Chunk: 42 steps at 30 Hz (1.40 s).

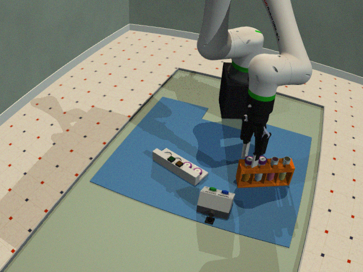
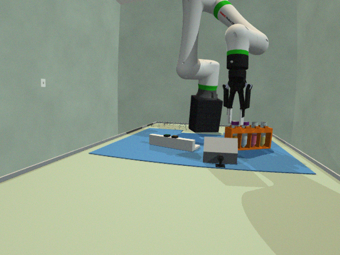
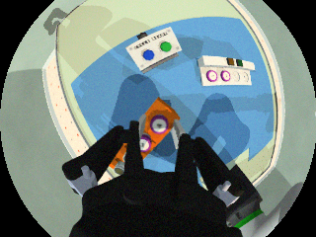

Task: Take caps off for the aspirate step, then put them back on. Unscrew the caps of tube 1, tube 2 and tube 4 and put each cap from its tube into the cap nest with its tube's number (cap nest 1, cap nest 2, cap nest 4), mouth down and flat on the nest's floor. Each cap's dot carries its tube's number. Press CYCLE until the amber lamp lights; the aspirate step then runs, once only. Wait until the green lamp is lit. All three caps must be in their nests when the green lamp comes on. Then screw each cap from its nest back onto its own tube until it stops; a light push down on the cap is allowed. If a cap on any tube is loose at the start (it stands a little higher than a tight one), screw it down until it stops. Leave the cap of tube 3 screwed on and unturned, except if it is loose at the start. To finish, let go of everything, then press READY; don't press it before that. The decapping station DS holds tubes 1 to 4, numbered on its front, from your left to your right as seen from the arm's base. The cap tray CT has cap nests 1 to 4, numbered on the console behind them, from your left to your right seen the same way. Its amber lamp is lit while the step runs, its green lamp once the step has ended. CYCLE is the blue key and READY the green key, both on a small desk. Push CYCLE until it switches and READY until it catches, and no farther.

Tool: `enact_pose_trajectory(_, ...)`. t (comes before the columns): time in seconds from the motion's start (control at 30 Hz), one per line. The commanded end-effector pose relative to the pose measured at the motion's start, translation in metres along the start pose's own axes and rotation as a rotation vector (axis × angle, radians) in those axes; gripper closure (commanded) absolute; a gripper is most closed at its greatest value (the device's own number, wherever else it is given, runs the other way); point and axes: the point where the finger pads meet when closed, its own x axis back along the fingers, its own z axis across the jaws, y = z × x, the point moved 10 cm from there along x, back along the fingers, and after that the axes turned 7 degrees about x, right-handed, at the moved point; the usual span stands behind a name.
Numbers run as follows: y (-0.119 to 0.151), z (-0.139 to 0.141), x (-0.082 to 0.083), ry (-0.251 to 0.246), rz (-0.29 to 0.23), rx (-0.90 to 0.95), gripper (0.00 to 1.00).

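Observation:
The orange decapping station [image 1: 265, 183] [image 2: 268, 137] [image 3: 166, 111] holds four tubes. Tube 4's purple cap [image 1: 248, 160] [image 2: 235, 124] [image 3: 158, 122] sits on its tube at the left end in the top and exterior views. Tube 3's purple cap [image 1: 262, 160] [image 2: 246, 124] [image 3: 144, 145] is on next to it. The two tubes further right [image 1: 274, 160] [image 1: 286, 160] show bare grey tops. My gripper [image 1: 251, 156] [image 2: 235, 121] [image 3: 159, 123] points straight down. Its fingers are open and straddle tube 4's cap at about cap height. Two purple caps [image 1: 187, 164] [image 1: 197, 170] [image 3: 212, 75] [image 3: 225, 75] lie in nests of the white cap tray [image 1: 176, 171] [image 2: 170, 142].
The tray's green lamp [image 1: 171, 158] and amber lamp [image 1: 177, 162] look dark. The small desk [image 1: 215, 202] [image 2: 219, 145] carries the green key [image 1: 212, 188] [image 3: 166, 46] and the blue key [image 1: 224, 191] [image 3: 149, 55], in front of the station. The arm's black base [image 1: 232, 96] stands behind.

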Motion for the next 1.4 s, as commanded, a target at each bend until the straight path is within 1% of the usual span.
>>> enact_pose_trajectory(0.0,-0.0001,-0.0001,0.0001,0.000,0.000,0.000,0.65)
enact_pose_trajectory(0.1,-0.0001,-0.0001,0.0001,0.000,0.000,-0.250,0.65)
enact_pose_trajectory(0.13,-0.0001,-0.0001,0.0001,0.000,0.000,-0.250,0.65)
enact_pose_trajectory(0.17,-0.0001,-0.0001,0.0001,0.000,0.000,-0.320,0.65)
enact_pose_trajectory(0.2,-0.0001,-0.0001,0.0001,0.000,0.000,-0.333,0.65)
enact_pose_trajectory(0.23,-0.0002,-0.0001,0.0001,-0.001,0.000,-0.399,0.65)
enact_pose_trajectory(0.33,-0.0001,-0.0001,0.0001,0.000,0.000,-0.417,0.65)
enact_pose_trajectory(0.43,-0.0002,0.0000,0.0001,-0.001,-0.001,-0.654,0.65)
enact_pose_trajectory(0.47,-0.0001,-0.0001,0.0001,0.000,0.000,-0.667,0.65)
enact_pose_trajectory(0.57,-0.0002,0.0000,0.0001,-0.001,-0.002,-0.818,0.65)
enact_pose_trajectory(0.6,-0.0001,-0.0001,0.0001,0.000,0.000,-0.833,0.65)
enact_pose_trajectory(0.63,-0.0002,0.0000,0.0001,-0.001,-0.001,-0.910,0.65)
enact_pose_trajectory(0.67,-0.0001,-0.0001,0.0001,0.000,0.000,-0.917,0.65)
enact_pose_trajectory(0.7,-0.0001,0.0000,0.0001,0.000,0.000,-0.999,0.65)
enact_pose_trajectory(0.73,-0.0001,0.0000,0.0001,-0.001,-0.001,-1.042,0.65)
enact_pose_trajectory(1.0,-0.0001,0.0001,0.0001,0.000,0.000,-1.047,0.65)
enact_pose_trajectory(1.03,-0.0001,0.0001,0.0001,0.000,0.000,-1.047,1.00)
enact_pose_trajectory(1.37,-0.0001,0.0001,0.0001,0.000,0.000,-1.047,1.00)
